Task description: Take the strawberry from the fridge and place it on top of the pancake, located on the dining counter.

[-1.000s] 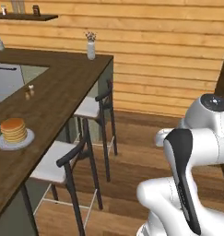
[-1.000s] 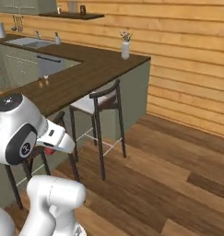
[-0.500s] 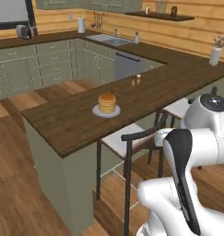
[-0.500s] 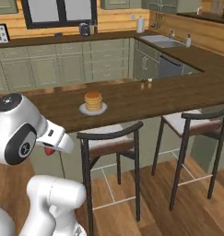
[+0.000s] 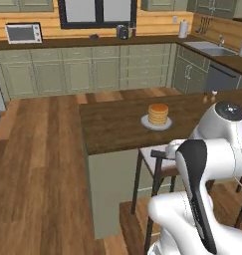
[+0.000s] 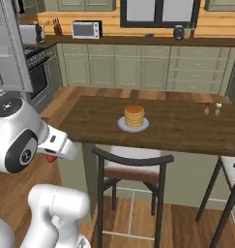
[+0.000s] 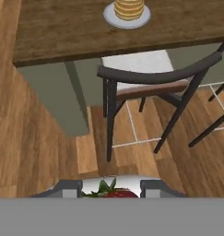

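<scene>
The small dark-red strawberry (image 7: 115, 192) is pinched between the fingers (image 7: 71, 188), low before the dark-framed chair (image 7: 155, 83), and should be raised above the dark-brown wooden bench (image 6: 186, 128) edge, then lowered onto the golden-tan pancake stack (image 6: 134, 116).

even, bright rendered light w/ no glare; soft shadow under the dining counter (image 5: 112, 127). pics low-res & a bit soft, esp. far cabinets (image 6: 138, 70); no edge distortion.

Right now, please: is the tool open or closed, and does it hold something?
Tool: closed on the strawberry.
</scene>
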Motion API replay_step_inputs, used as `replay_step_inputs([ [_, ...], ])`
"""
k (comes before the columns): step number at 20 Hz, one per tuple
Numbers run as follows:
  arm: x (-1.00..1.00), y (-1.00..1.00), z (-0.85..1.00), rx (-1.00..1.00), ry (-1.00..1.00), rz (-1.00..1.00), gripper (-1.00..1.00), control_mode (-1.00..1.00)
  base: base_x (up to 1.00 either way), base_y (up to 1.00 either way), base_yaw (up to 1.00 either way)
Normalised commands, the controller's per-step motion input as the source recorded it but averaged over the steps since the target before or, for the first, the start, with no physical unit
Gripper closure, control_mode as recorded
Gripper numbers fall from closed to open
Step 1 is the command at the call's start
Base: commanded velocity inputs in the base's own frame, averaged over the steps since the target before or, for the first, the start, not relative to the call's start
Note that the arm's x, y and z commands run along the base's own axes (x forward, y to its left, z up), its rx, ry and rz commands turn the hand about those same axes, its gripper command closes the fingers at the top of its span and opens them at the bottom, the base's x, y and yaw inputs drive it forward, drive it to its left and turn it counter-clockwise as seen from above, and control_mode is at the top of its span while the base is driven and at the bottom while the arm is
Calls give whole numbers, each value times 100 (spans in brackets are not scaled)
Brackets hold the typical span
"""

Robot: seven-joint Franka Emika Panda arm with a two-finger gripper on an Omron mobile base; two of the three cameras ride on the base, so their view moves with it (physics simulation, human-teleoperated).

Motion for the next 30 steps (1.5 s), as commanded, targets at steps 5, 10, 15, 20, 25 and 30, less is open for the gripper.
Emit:
replay_step_inputs([
  [5, 0, 0, 0, 0, 0, 0, 100, 100, 43, -97, 3],
  [10, 0, 0, 0, 0, 0, 0, 100, 100, 68, -13, -11],
  [15, 0, 0, 0, 0, 0, 0, 100, 100, 66, 50, 1],
  [20, 0, 0, 0, 0, 0, 0, 100, 100, 41, 55, 0],
  [25, 0, 0, 0, 0, 0, 0, 100, 100, 17, 51, 1],
  [30, 78, 31, 11, 0, -2, 19, 100, -100, 0, 0, 0],
])
